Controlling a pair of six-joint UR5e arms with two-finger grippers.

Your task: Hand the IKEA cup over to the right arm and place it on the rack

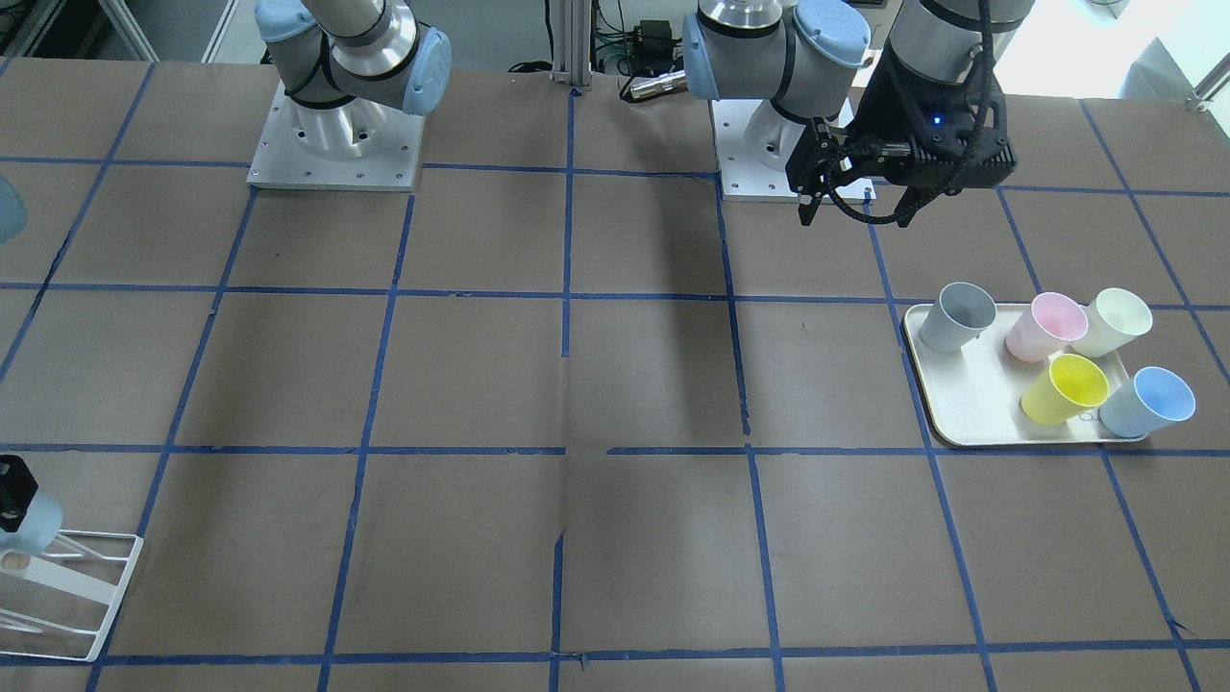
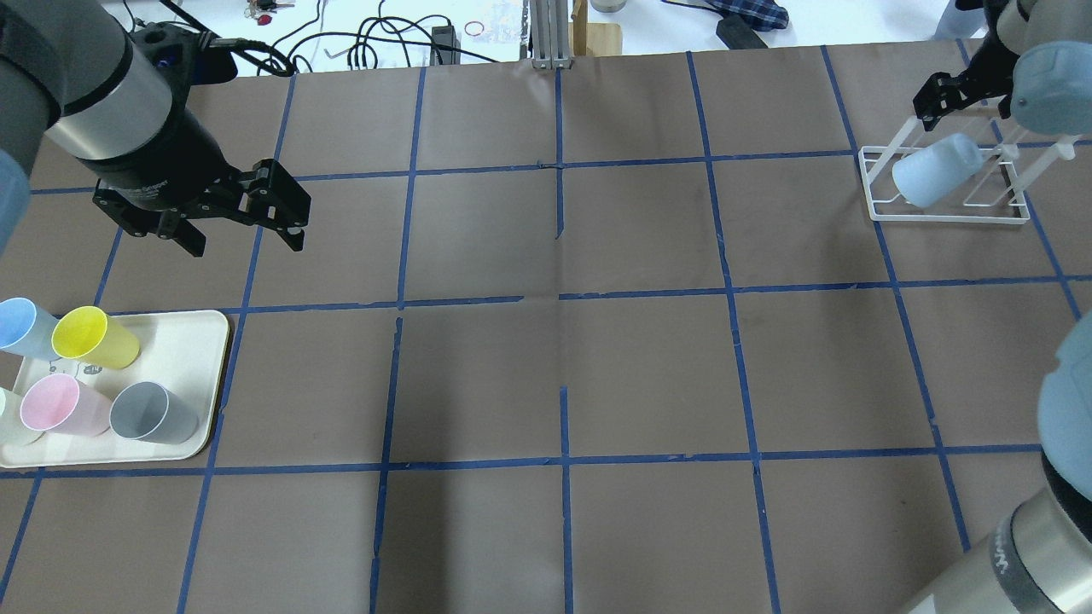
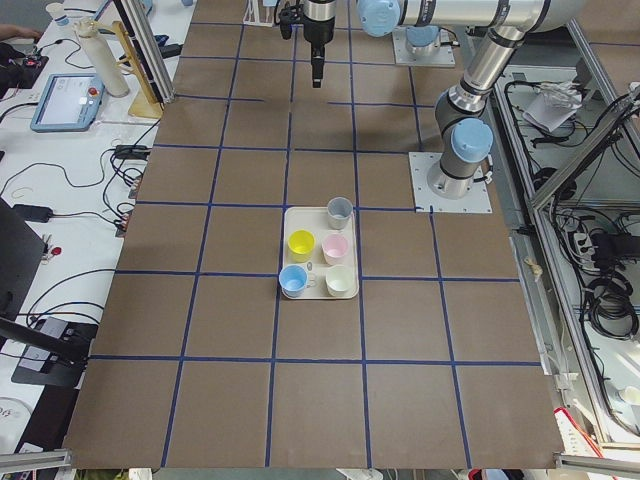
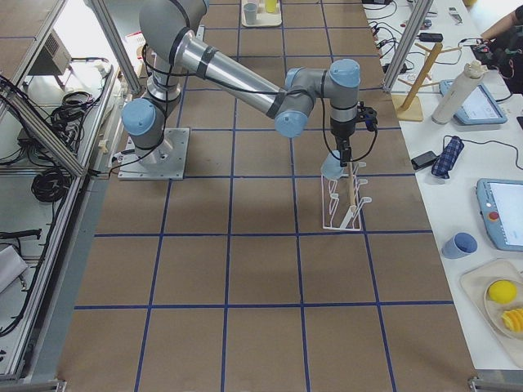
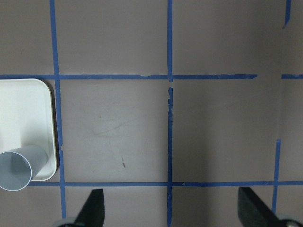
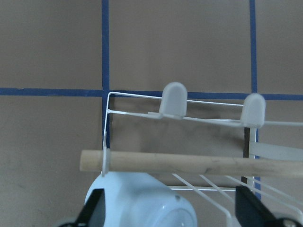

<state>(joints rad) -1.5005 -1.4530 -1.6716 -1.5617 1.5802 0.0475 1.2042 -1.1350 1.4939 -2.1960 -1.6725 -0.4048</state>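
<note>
The pale blue IKEA cup (image 2: 934, 170) lies tilted on the white wire rack (image 2: 947, 217) at the far right; it also shows in the front view (image 1: 36, 527) on the rack (image 1: 77, 601). My right gripper (image 2: 938, 101) hangs just above it. In the right wrist view the cup (image 6: 142, 203) sits low between the wide-apart fingers of the right gripper (image 6: 173, 210), which is open. My left gripper (image 2: 243, 243) is open and empty above the table, beyond the tray; its fingertips (image 5: 94, 208) frame bare table.
A cream tray (image 2: 192, 341) at the near left holds a second blue cup (image 2: 21, 328), a yellow cup (image 2: 94, 337), a pink cup (image 2: 60, 405), a grey cup (image 2: 153, 414) and a pale one. A wooden rod (image 6: 189, 163) crosses the rack.
</note>
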